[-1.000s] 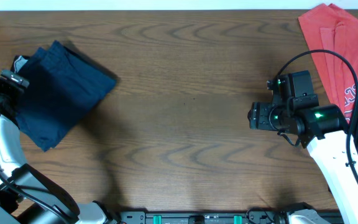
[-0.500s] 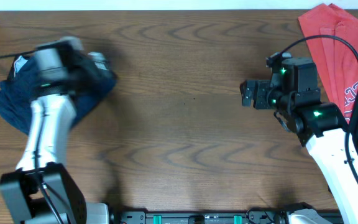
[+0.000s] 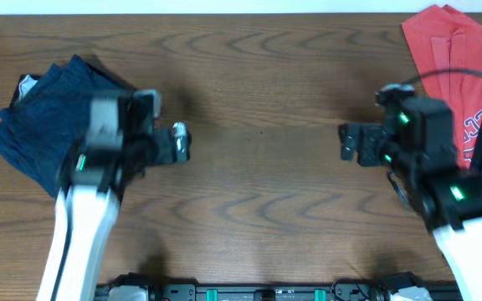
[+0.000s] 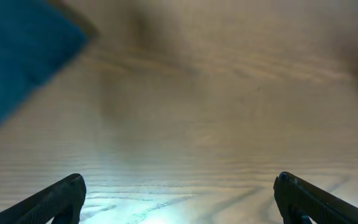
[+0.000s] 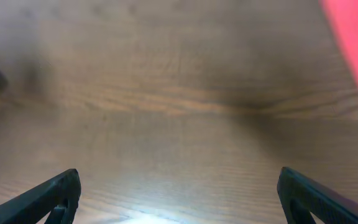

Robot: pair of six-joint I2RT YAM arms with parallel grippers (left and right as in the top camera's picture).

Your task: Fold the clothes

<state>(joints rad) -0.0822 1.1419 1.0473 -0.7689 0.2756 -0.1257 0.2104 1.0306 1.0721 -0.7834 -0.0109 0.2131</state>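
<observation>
Likely a lab: wood-grain robot table (image 3: 258, 192).

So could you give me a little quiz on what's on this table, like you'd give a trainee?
1. True or false: the left gripper is clamped on the navy shorts.
2. Where does the red garment lie? A) at the far right corner of the table; B) in the middle of the table; C) under the shorts.
3. Fill in: the right gripper has its jaws ____.
Key: 1 false, it is open and holds nothing; 2 A; 3 open.
</observation>
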